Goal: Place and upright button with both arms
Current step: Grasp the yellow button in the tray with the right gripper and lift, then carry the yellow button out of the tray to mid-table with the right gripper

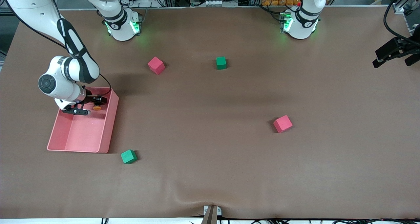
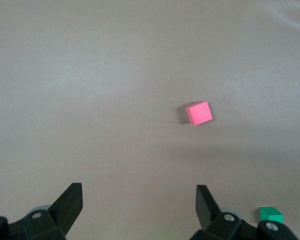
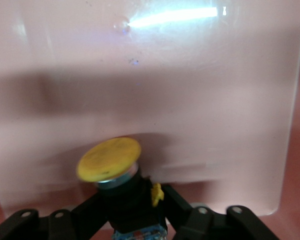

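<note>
The button, with an orange cap (image 1: 96, 108) on a black body, is held in my right gripper (image 1: 94, 103) just above the floor of the pink tray (image 1: 108, 128), at the tray's end farther from the front camera. In the right wrist view the fingers (image 3: 80, 212) are shut on the black body (image 3: 132, 197), and the cap (image 3: 109, 159) points away from the gripper. My left gripper (image 1: 392, 62) waits high over the left arm's end of the table, open and empty (image 2: 138, 192).
Two pink cubes (image 1: 156, 65) (image 1: 283, 123) and two green cubes (image 1: 221, 62) (image 1: 128, 156) lie on the brown table. The left wrist view shows a pink cube (image 2: 199, 113) and a green cube (image 2: 270, 215) below it. The tray walls (image 3: 296, 125) surround the right gripper.
</note>
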### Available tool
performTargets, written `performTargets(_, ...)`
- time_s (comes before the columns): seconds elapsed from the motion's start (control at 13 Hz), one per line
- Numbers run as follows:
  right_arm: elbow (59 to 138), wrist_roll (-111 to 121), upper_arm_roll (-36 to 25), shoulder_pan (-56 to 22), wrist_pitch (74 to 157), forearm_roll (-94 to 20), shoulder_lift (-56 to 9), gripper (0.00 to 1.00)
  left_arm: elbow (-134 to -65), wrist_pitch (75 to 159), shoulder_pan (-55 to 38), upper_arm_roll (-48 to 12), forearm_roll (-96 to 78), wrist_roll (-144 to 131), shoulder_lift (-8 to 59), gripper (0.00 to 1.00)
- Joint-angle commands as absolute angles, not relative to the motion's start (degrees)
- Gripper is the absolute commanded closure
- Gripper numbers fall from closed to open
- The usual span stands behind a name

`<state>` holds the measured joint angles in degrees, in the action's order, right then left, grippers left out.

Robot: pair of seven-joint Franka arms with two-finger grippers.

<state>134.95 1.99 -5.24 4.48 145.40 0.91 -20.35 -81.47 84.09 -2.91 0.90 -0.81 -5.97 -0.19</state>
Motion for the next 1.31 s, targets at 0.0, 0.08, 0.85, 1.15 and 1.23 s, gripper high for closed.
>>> performTargets(0.0, 135.6, 2.8, -4.4, 5.0, 146.9, 0.8, -20.6, 1.00, -80.9, 83.3, -2.5, 0.6, -0.5, -5.7, -0.4, 0.00)
performTargets(0.08, 135.5, 3.6, -4.4, 5.0, 146.9, 0.8, -20.1, 1.00, -80.9, 83.3, -2.5, 0.6, -0.5, -5.6, -0.4, 0.00)
performTargets(0.85, 118.5, 10.8, -4.4, 4.6, 129.2, 1.0, -13.4, 1.00, -80.9, 83.3, -2.5, 0.6, -0.6, -5.6, -0.4, 0.00)
performTargets(1.15, 109.7, 10.6, -4.4, -3.1, 117.0, 1.0, -13.8, 1.00, -80.9, 83.4, -2.5, 0.6, -0.7, -5.6, -0.4, 0.00)
performTargets(1.23, 108.7, 10.1, -4.4, -5.9, 116.3, 0.9, -13.8, 1.00, -80.9, 83.3, -2.5, 0.6, -0.6, -5.7, -0.4, 0.00)
